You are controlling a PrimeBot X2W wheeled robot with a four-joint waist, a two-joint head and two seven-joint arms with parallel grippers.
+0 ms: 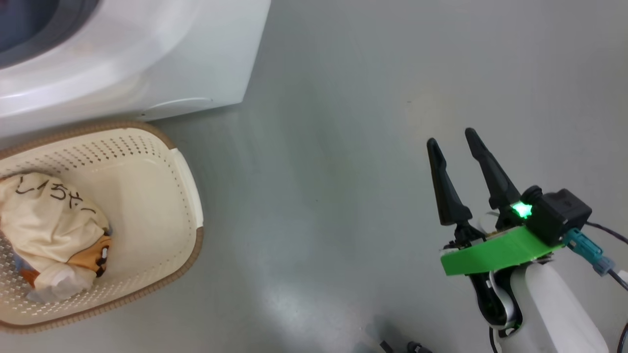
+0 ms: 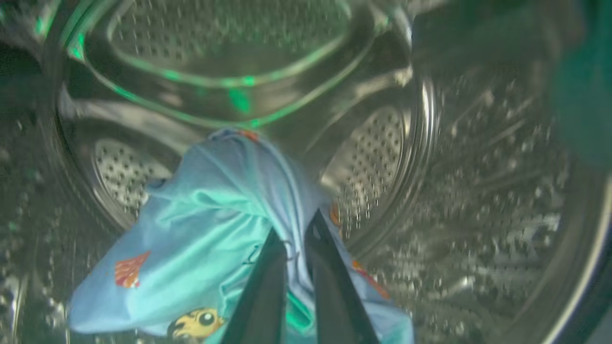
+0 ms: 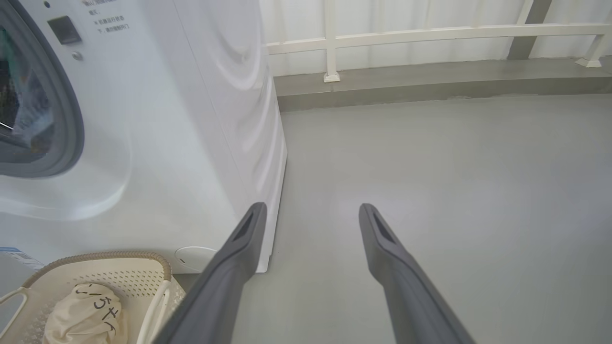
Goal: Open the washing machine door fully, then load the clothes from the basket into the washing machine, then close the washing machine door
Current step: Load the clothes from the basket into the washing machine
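In the left wrist view my left gripper is inside the steel perforated drum of the washing machine, shut on a light blue garment with orange prints that hangs from its fingers. The white washing machine stands at the head view's upper left, its grey gasket opening showing in the right wrist view. The cream basket sits on the floor before it, holding a cream garment with black lettering and an orange print. My right gripper hangs open over bare floor, well right of the basket. The door is out of view.
Grey floor spreads between the basket and my right arm. In the right wrist view a white railing and a low grey kerb run along the far wall, right of the machine.
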